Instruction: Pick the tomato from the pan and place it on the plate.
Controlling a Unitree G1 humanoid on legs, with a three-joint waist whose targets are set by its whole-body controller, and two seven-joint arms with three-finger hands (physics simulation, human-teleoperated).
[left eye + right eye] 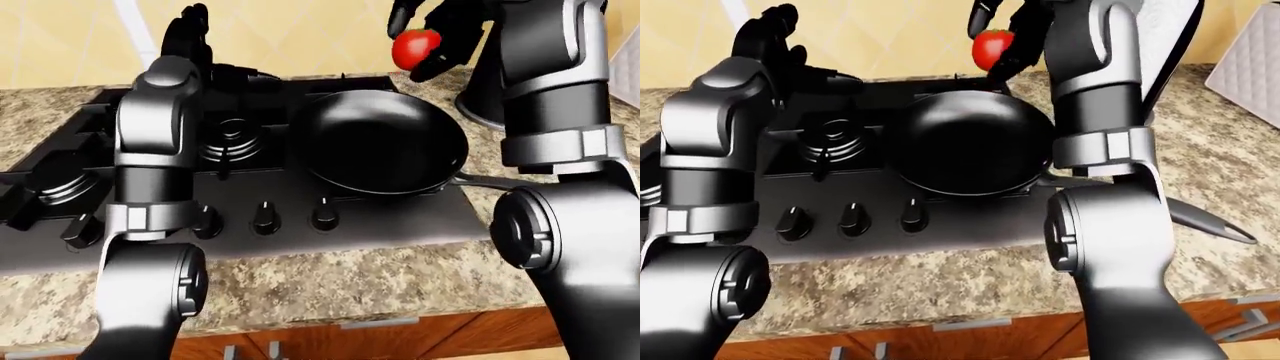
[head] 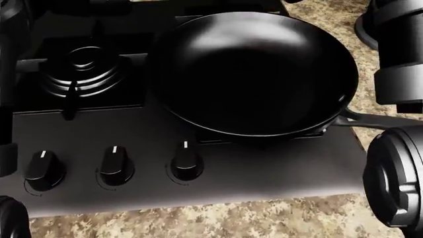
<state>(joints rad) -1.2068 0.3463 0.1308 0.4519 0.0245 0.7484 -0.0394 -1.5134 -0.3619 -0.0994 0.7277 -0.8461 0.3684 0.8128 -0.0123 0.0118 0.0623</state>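
The red tomato (image 1: 414, 48) is in my right hand (image 1: 437, 46), whose black fingers close round it. It hangs in the air above the top edge of the black pan (image 1: 385, 142). It also shows in the right-eye view (image 1: 990, 46). The pan stands empty on the right burner of the black stove (image 1: 300, 225) and fills the head view (image 2: 251, 69). My left hand (image 1: 190, 28) is raised at the upper left, over the stove's top edge, fingers open and empty. I cannot make out the plate for certain.
The pan's handle (image 1: 1200, 214) points right, under my right forearm. A grey rounded object (image 1: 478, 97) stands on the granite counter (image 1: 330, 285) behind my right arm. A white textured object (image 1: 1252, 67) is at the right edge. Stove knobs (image 2: 115, 163) line the bottom.
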